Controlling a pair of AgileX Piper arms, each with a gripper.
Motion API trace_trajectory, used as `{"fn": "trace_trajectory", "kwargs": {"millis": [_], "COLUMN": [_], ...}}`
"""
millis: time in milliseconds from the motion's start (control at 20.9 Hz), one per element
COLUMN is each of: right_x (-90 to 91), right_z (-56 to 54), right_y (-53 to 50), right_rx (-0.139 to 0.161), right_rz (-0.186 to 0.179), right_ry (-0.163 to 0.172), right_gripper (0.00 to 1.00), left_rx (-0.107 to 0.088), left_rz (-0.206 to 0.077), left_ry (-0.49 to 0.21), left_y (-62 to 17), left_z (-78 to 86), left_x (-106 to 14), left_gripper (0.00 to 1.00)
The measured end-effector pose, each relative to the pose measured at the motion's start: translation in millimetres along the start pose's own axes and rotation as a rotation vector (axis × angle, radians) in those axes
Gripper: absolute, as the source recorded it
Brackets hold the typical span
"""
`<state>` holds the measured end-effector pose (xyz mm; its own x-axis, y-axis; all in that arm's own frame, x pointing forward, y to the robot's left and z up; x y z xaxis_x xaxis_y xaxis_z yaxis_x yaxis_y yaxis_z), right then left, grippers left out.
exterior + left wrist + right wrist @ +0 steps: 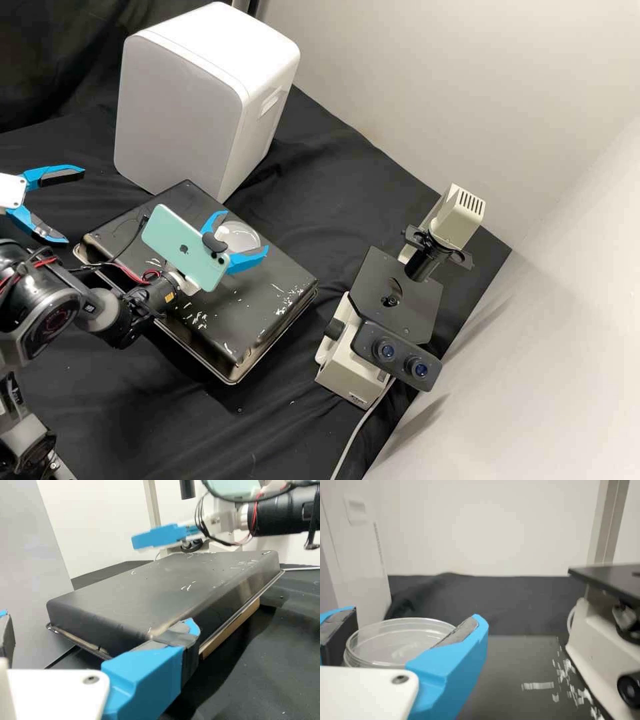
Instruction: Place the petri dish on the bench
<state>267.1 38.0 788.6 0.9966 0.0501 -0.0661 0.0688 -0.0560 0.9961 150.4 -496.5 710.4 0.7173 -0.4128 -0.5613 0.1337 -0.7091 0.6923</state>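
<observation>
Black cloth (347,173) covers the whole bench (167,413), rumpled and creased toward the back. A plain white wall (433,80) runs behind it, and a second pale panel (573,300) closes in on the right, the two meeting at an angle. A dark drape (53,60) hangs in the far left corner. The light is soft and even, with faint shadows low along the panel.
</observation>
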Motion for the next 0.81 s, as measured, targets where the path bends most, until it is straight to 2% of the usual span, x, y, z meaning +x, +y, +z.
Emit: {"fn": "trace_trajectory", "kwargs": {"millis": [96,383,479,622,814], "right_x": [0.8,0.7,1.7,3.0,4.7], "right_z": [7.7,29.2,34.1,38.6,37.5], "right_y": [1.2,17.9,17.8,13.8,10.8], "right_rx": [0.000,0.002,0.002,0.003,0.001], "right_rz": [0.006,0.071,0.079,0.064,0.061], "right_ry": [-0.028,-0.107,-0.115,-0.132,-0.117], "right_gripper": [0.00,0.00,0.00,0.00,0.00], "left_rx": [0.000,0.000,0.000,0.000,0.000], "left_rz": [0.000,0.000,0.000,0.000,0.000], "left_ry": [0.000,0.000,0.000,0.000,0.000], "left_y": [0.0,0.0,0.0,0.0,0.0], "left_z": [0.0,0.0,0.0,0.0,0.0], "left_x": [0.0,0.0,0.0,0.0,0.0], "left_gripper": [1.00,1.00,1.00,1.00,1.00]}}
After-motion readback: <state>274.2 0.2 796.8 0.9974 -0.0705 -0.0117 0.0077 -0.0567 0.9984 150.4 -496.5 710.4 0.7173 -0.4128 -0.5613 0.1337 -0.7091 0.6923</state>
